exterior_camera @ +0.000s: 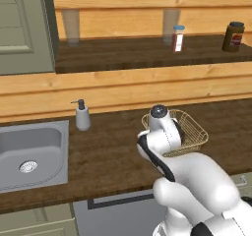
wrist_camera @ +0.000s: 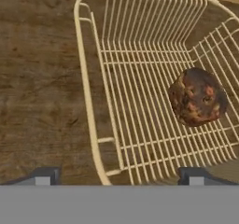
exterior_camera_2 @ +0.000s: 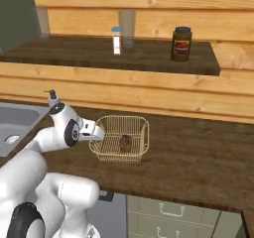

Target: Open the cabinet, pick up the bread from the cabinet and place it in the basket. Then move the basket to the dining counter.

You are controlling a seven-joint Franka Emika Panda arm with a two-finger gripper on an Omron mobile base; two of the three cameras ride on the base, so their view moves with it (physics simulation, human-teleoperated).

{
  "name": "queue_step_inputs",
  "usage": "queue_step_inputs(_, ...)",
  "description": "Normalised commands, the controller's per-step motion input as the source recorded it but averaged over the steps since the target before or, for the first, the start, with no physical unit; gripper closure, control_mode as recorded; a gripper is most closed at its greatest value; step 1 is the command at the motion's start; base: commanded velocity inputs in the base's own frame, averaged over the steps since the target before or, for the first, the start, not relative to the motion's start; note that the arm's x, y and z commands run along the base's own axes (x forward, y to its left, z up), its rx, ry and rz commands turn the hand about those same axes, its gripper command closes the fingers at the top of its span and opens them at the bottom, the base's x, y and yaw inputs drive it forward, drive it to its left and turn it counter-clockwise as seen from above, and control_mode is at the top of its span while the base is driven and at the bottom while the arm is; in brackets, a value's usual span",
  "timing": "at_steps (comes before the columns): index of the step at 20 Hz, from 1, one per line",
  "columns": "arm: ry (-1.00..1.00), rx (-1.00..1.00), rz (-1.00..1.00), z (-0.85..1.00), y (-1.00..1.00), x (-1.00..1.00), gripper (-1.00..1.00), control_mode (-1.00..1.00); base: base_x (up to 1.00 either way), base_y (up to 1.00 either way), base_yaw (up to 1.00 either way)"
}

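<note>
Open jaws straddle the basket's near rim, bread already inside

The gripper (wrist_camera: 119, 176) stands wide open and holds nothing; its two tips sit at the bottom of the hand view, one over bare worktop, the other over mesh, with the wire side wall running up between them. The basket (wrist_camera: 86, 78) lies on the dark worktop (wrist_camera: 37, 78), and the bread (wrist_camera: 198, 97) rests on its floor at centre right, well clear of the tips. My worry: a pinch on one thin flared wire may slip or tilt the basket when lifted, rolling the loose bread out. In the right base view the gripper (exterior_camera_2: 95, 132) is just beside the basket (exterior_camera_2: 141, 133), left of centre.
</note>
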Motion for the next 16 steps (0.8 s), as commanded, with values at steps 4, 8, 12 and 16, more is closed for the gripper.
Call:
queue_step_inputs(4, 0.19, -0.06, 0.00, -0.24, 0.04, 0.37, -1.00, -1.00, 0.00, 0.00, 0.00)
queue_step_inputs(8, 0.07, -0.03, 0.00, -0.21, 0.00, 0.20, -1.00, -1.00, 0.00, 0.00, 0.00)
queue_step_inputs(12, 0.05, 0.00, 0.00, -0.40, -0.04, 0.11, -1.00, -1.00, 0.00, 0.00, 0.00)
queue_step_inputs(16, 0.02, 0.00, 0.00, -0.43, -0.17, 0.11, -1.00, -1.00, 0.00, 0.00, 0.00)
